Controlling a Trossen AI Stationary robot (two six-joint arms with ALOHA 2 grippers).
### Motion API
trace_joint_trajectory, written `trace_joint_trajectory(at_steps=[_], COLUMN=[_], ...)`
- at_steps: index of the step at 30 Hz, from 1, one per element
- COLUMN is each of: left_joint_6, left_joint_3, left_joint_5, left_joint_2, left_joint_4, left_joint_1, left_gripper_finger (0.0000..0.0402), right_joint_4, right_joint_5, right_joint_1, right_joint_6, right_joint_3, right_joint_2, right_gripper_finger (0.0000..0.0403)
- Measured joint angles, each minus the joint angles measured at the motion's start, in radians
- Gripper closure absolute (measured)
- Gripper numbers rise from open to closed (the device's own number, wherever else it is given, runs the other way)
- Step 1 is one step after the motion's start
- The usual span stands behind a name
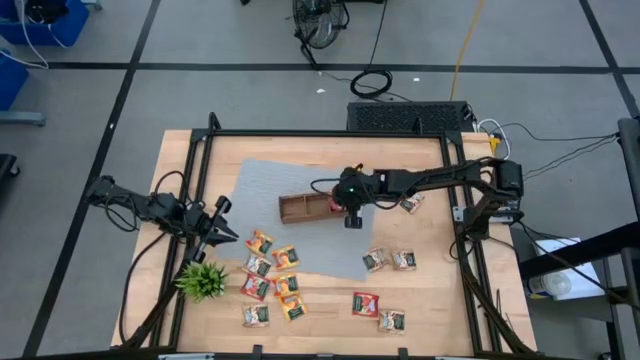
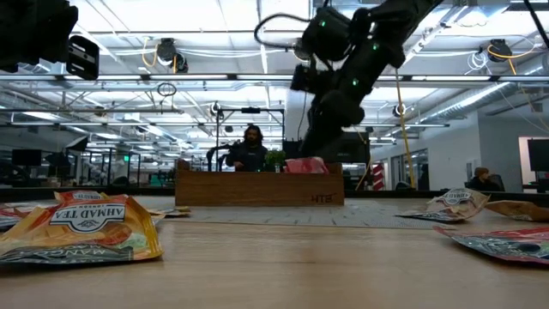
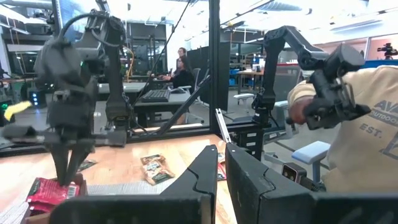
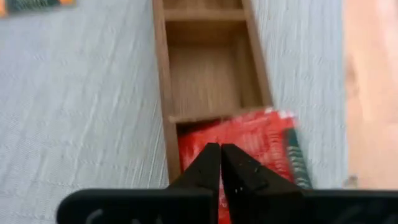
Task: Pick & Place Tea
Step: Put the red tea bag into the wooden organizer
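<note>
The brown wooden tray [image 1: 300, 208] lies on a grey mat [image 1: 260, 185] at mid-table. A red tea sachet [image 4: 255, 140] sits in the tray's right end compartment, tilted. One edge sticks up over the tray's wall [image 2: 304, 165]. My right gripper [image 4: 221, 150] hangs shut just above this sachet, pointing down at a slant from the right. My left gripper [image 1: 226, 224] waits shut at the table's left edge. Several more tea sachets [image 1: 270, 275] lie loose on the table's near part. My right gripper's fingertips [image 3: 67, 177] stand right over the red sachet's top face [image 4: 249, 134]. I cannot tell whether they touch it or hang just clear of it. The sachet rests in the tray, not lifted.
A small green plant [image 1: 203, 280] stands at the near left, beside the left arm. More sachets lie at the near right [image 1: 388, 260] and near middle [image 1: 375, 308], and one by the right arm [image 1: 412, 203]. The tray's other two compartments [image 4: 208, 68] show bare wood.
</note>
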Motion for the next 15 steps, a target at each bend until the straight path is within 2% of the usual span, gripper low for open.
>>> trace_joint_trajectory(at_steps=[4, 6, 12, 15], left_joint_6=[0.0, 0.0, 0.0, 0.0], left_joint_3=[0.0, 0.0, 0.0, 0.0], left_joint_5=[0.0, 0.0, 0.0, 0.0], left_joint_2=[0.0, 0.0, 0.0, 0.0], left_joint_4=[0.0, 0.0, 0.0, 0.0], left_joint_1=[0.0, 0.0, 0.0, 0.0], left_gripper_finger=[0.0366, 0.0366, 0.0366, 0.0366], right_joint_4=[-0.002, -0.085, -0.576, -0.713], right_joint_5=[-0.025, -0.013, 0.027, -0.056], right_joint_1=[0.005, -0.002, -0.117, -0.173], right_joint_6=[-0.008, -0.017, -0.012, -0.04], right_joint_3=[0.009, 0.063, 0.465, 0.611], right_joint_2=[-0.058, -0.064, 0.081, 0.173], right_gripper_finger=[0.0337, 0.0302, 0.0213, 0.0182])
